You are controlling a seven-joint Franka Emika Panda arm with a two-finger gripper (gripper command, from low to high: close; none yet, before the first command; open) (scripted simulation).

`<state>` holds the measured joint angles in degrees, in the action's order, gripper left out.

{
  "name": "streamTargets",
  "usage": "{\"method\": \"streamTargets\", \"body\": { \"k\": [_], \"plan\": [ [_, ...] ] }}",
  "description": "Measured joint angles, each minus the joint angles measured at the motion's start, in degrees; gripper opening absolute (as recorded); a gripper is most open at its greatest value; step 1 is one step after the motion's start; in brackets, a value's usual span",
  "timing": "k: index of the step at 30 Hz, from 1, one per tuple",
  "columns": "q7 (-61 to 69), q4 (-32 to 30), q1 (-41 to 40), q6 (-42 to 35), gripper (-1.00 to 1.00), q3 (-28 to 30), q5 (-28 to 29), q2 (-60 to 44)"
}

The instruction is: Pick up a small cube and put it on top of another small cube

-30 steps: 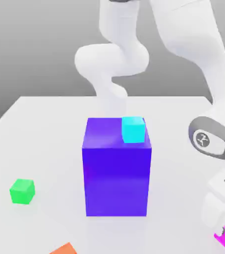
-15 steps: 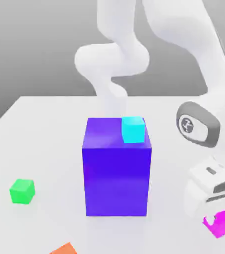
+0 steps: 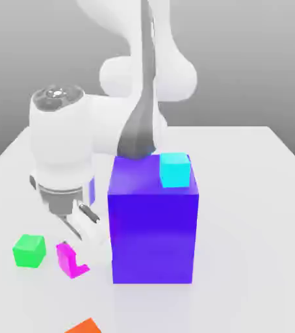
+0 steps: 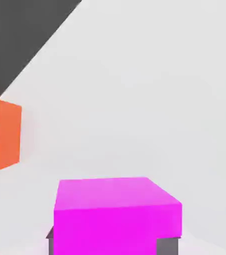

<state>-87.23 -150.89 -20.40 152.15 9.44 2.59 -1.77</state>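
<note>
Magenta cube [image 3: 70,259]: clamped in gripper [image 3: 73,255], green cube [image 3: 29,251] at its 9 o'clock. Risk: tilted hold, may topple when stacked.

arm: bent low, wrist downward; hand [image 3: 78,250]: clamped shut, apparently tilted

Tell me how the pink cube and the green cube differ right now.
The magenta cube is pinched in the shut gripper and carried tilted, while the green cube sits flat and free on the white table. In the exterior view the magenta cube lies nearer the big blue block, with the green cube farther toward that view's left. They look about the same small size.
</note>
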Motion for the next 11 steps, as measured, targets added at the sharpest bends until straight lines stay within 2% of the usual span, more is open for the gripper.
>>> {"method": "streamTargets", "body": {
  "k": [3,5,8,9,11],
  "plan": [
    [-5.83,-3.54,-9.02,0.97,-1.0,2.94,-1.19,3.07],
    [-6.04,-4.15,-12.93,4.03,-1.0,1.86,-2.93,0.67],
    [-4.39,-4.05,-11.32,9.65,-1.0,-0.88,-5.83,-5.11],
    [-3.85,-3.98,-11.57,11.12,1.0,-1.47,-6.61,-6.67],
    [-3.85,-3.98,-11.58,11.12,1.0,-1.47,-6.61,-6.67]
  ]
}}
